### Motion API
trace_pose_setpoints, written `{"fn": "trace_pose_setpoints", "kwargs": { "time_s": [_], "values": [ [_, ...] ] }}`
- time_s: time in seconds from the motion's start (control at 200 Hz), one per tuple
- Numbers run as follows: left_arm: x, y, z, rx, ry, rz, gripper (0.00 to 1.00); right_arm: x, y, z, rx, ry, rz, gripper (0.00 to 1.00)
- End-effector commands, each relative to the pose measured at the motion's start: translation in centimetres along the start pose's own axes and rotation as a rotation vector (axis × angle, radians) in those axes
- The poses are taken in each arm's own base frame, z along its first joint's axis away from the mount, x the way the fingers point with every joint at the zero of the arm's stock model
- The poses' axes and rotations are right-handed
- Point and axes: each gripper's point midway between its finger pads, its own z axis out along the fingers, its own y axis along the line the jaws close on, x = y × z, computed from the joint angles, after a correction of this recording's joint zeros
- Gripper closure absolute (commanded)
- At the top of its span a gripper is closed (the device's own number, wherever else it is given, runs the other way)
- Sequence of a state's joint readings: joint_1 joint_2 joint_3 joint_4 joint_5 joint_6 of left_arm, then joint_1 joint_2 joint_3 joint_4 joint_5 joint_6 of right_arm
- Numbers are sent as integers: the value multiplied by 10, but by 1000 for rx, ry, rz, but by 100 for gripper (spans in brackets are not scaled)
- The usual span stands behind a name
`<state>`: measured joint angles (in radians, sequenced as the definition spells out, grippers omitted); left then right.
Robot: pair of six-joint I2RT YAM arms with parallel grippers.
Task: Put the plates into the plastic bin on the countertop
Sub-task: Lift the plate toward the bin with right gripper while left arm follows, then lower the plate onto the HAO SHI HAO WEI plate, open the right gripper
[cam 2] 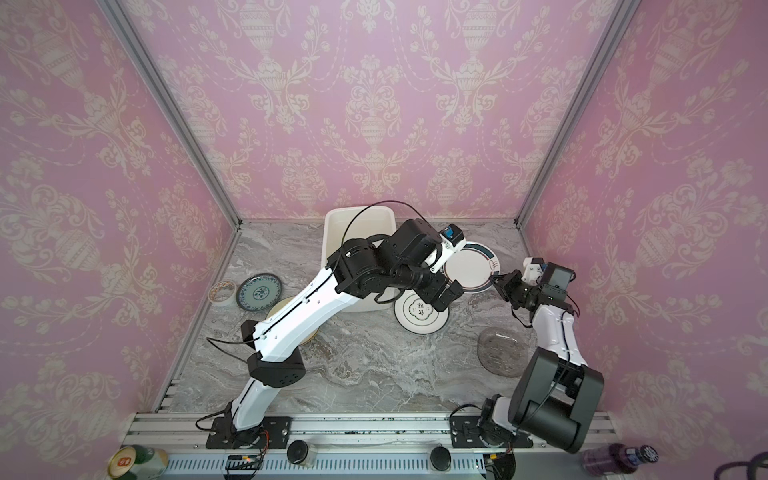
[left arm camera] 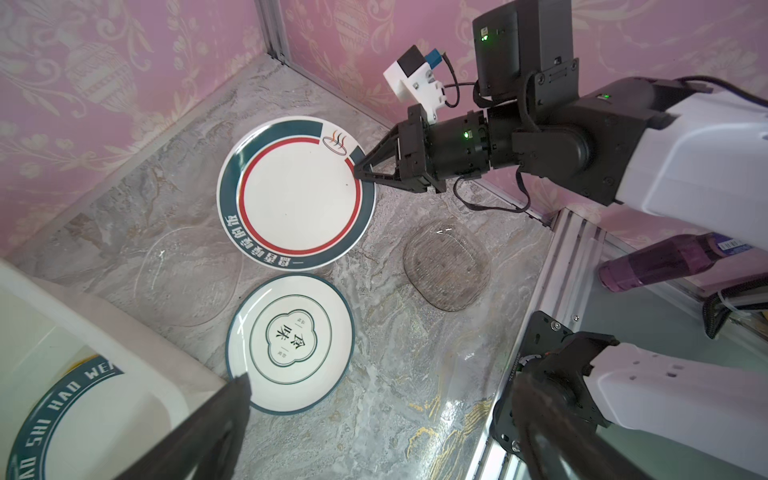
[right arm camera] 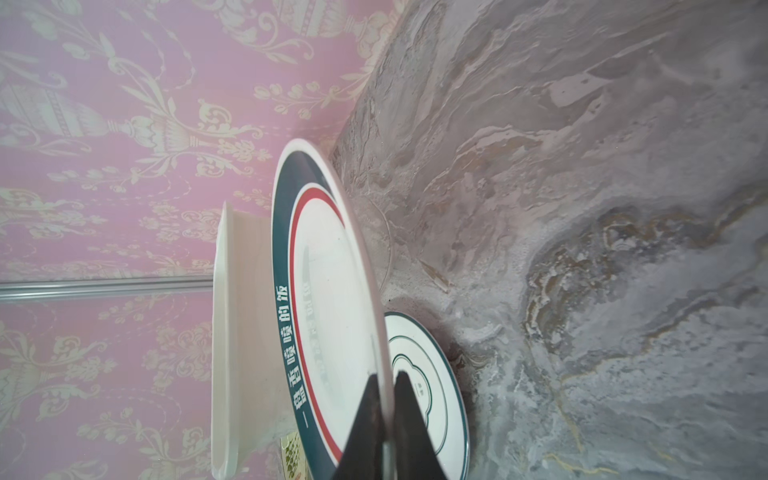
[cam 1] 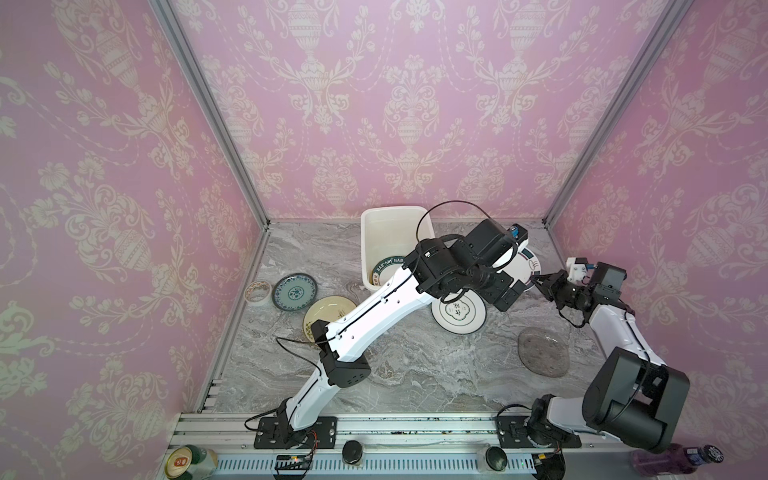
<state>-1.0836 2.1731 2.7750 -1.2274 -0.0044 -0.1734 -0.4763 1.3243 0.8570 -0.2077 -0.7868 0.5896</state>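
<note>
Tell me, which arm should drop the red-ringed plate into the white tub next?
The right arm, probably. The right gripper is shut on the rim of the red-ringed plate, well to the right of the plastic bin. The left gripper hangs open and empty over the flower-emblem plate.

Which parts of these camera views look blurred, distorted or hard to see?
Left wrist view: left gripper fingers are dark foreground blur; a clear plate is only a faint outline. Right wrist view: right gripper, shut on the red-ringed plate, is soft. Both top views: frame posts splay, wide-angle.
</note>
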Motion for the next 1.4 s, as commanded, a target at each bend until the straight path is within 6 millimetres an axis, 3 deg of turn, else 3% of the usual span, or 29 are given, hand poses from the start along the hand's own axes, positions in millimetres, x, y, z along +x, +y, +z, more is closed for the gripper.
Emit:
{"fn": "trace_pose_setpoints", "kwargs": {
  "time_s": [0.0,0.235,0.285,0.435,0.72,0.831,1.011,1.206,1.396],
  "values": [
    [10,29,-28,-112,35,-3,1,4,35,-7,-9,20,-55,100],
    [22,79,-60,-292,67,-38,1,19,103,2,-15,107,-184,100],
    [25,89,-64,-316,72,-54,1,16,125,3,-34,107,-224,100],
    [32,123,-74,-384,69,-153,1,26,156,15,-46,149,-272,100],
    [74,186,-99,-465,10,-498,1,62,207,46,-75,236,-357,100],
    [88,210,-117,-437,-91,-701,1,84,222,62,-72,292,-403,100],
    [130,241,-133,-428,-156,-942,1,118,241,89,-64,368,-482,100],
    [155,252,-134,-442,-124,-1035,1,145,255,118,-47,437,-576,100],
    [163,258,-125,-408,-122,-1111,1,160,254,145,-12,492,-657,100]
  ]
}}
